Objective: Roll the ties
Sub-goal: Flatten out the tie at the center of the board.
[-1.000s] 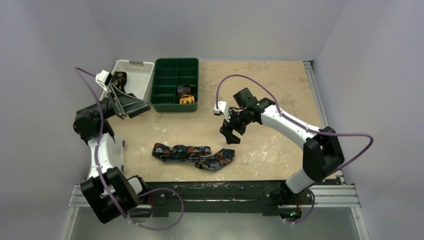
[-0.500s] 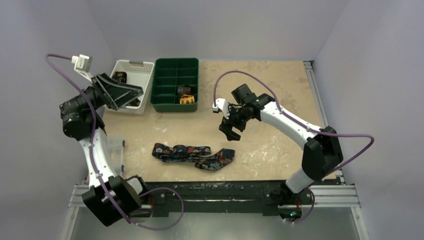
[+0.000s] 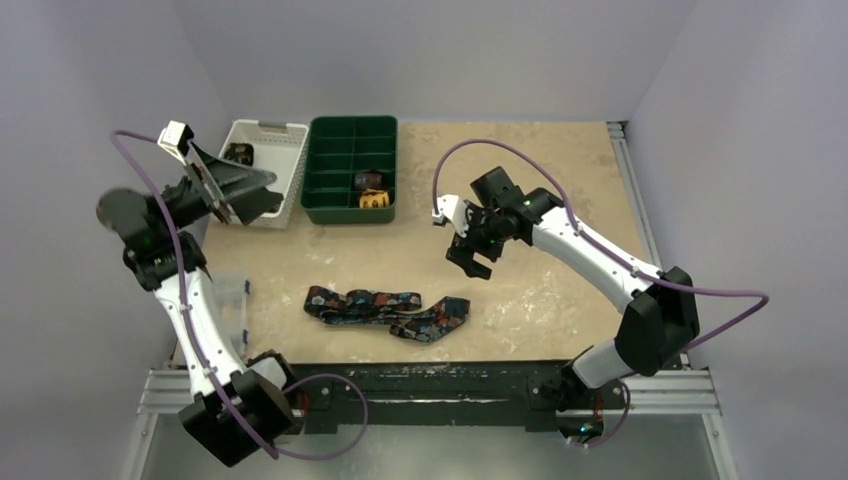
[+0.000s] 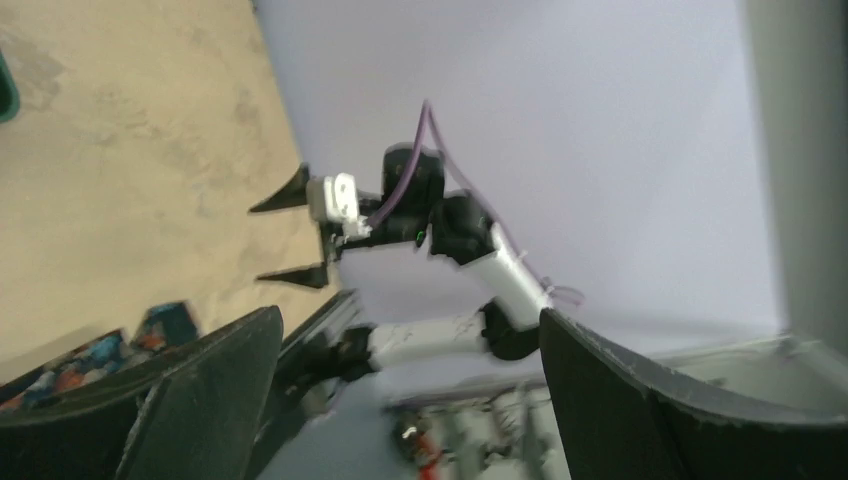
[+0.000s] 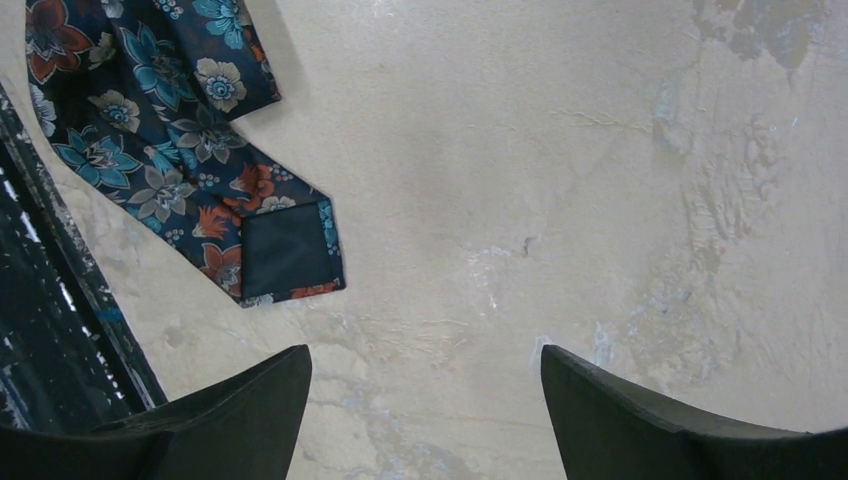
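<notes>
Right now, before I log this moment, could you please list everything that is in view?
navy floral fabric necktie: one, dark blue with orange and teal flowers, lying unrolled on the table's near side
rolled ties: two, one dark, one yellow, in the tray's right-hand compartments
green plastic divided tray: one, far left of the table
white slatted basket: one, left of the tray
dark bundle: one, inside the basket, unclear
beige table: one
purple cables: one per arm
left gripper: open, over the basket
right gripper: open, over bare table
</notes>
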Available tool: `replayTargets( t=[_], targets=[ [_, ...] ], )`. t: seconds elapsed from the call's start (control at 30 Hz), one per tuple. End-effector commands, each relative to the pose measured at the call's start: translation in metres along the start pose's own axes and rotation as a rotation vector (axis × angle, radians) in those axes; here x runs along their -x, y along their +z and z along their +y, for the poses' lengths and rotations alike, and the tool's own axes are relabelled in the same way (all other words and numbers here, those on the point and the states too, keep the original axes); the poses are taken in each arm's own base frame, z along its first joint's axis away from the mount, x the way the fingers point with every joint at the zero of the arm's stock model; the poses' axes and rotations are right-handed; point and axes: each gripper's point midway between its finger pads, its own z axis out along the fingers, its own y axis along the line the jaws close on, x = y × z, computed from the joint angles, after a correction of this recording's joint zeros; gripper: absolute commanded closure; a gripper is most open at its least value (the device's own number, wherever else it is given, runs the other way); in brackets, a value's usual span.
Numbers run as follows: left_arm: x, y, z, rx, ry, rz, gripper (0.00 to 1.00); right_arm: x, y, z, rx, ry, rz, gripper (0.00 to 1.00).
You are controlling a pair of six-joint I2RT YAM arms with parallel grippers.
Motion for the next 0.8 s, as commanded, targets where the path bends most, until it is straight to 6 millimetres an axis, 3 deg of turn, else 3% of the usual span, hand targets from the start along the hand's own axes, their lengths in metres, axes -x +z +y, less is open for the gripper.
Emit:
replayTargets(
  t=[0.0,0.1,0.17,0.2,0.27,0.33,0.47,0.6,0.7,0.77],
  targets=[
    [0.005,-0.009,0.08,0.212,-0.517,-0.137,0.0,0.0,-0.011,-0.006,-0.048,-0.022,0.007,0.16],
    [0.016,0.004,-0.005,0.103,-0.298,-0.174,0.0,-0.003,-0.013,-0.004,-0.056,-0.022,0.008,0.16],
    [0.007,0.014,-0.054,0.09,0.032,-0.171,0.0,-0.004,-0.014,-0.003,-0.06,-0.028,0.005,0.16],
    [0.001,0.016,-0.062,0.177,0.179,-0.185,0.0,-0.004,-0.014,-0.003,-0.062,-0.03,0.002,0.16],
    [-0.003,0.012,-0.056,0.369,0.442,-0.19,0.0,-0.001,-0.018,-0.004,-0.068,-0.035,-0.011,0.16],
    [0.002,0.004,-0.03,0.525,0.623,-0.14,0.0,0.004,-0.022,0.001,-0.044,-0.045,-0.038,0.15],
    [-0.059,-0.004,0.034,0.51,0.777,0.292,0.0,0.01,-0.012,0.017,0.044,-0.042,-0.084,0.15],
    [-0.116,-0.031,0.1,0.477,1.033,0.46,0.0,0.024,0.005,0.034,0.171,0.039,-0.131,0.17],
    [-0.136,-0.044,0.146,0.496,1.123,0.562,0.01,0.024,0.027,0.04,0.248,0.059,-0.104,0.2],
    [-0.144,-0.042,0.164,0.438,1.107,0.66,0.05,0.022,0.043,0.04,0.271,0.058,-0.09,0.23]
  ],
)
